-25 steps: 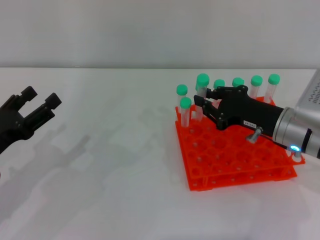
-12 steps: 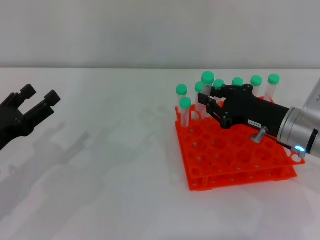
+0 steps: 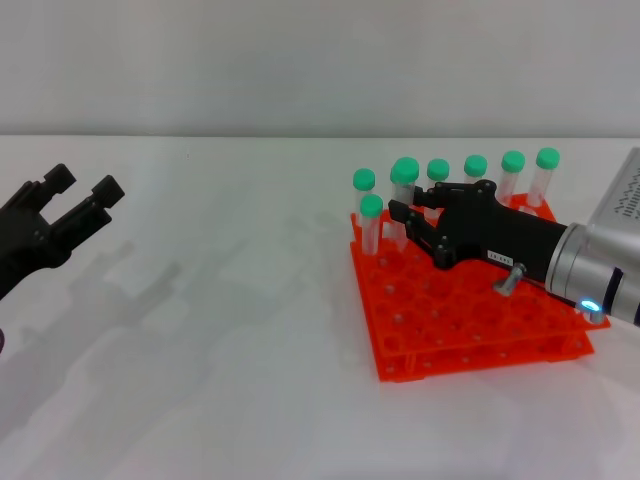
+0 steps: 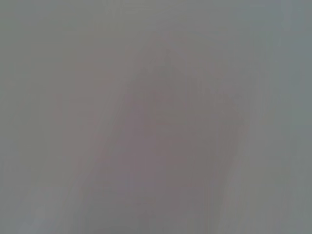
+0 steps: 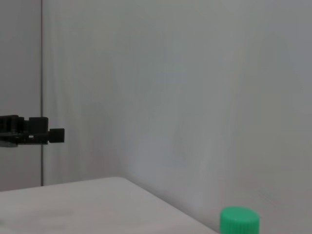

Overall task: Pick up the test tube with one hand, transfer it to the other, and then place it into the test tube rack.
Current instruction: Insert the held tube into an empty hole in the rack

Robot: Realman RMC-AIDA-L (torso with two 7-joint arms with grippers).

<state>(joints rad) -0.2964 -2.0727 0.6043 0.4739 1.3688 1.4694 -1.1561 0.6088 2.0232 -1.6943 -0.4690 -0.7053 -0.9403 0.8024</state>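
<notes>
The orange test tube rack stands on the white table at the right. My right gripper, black with a white label, reaches over the rack's far left corner and is shut on the test tube. The tube stands upright with its green cap level with the other caps and its lower end down in the rack. That cap also shows in the right wrist view. My left gripper is open and empty at the far left, well away from the rack. It shows small in the right wrist view.
Several other green-capped tubes stand in the rack: two at the left corner and a row along the back. The left wrist view shows only plain grey.
My right gripper has moved down and slightly left with the tube, so its cap dropped from above the other caps to level with them. The left gripper stayed put.
</notes>
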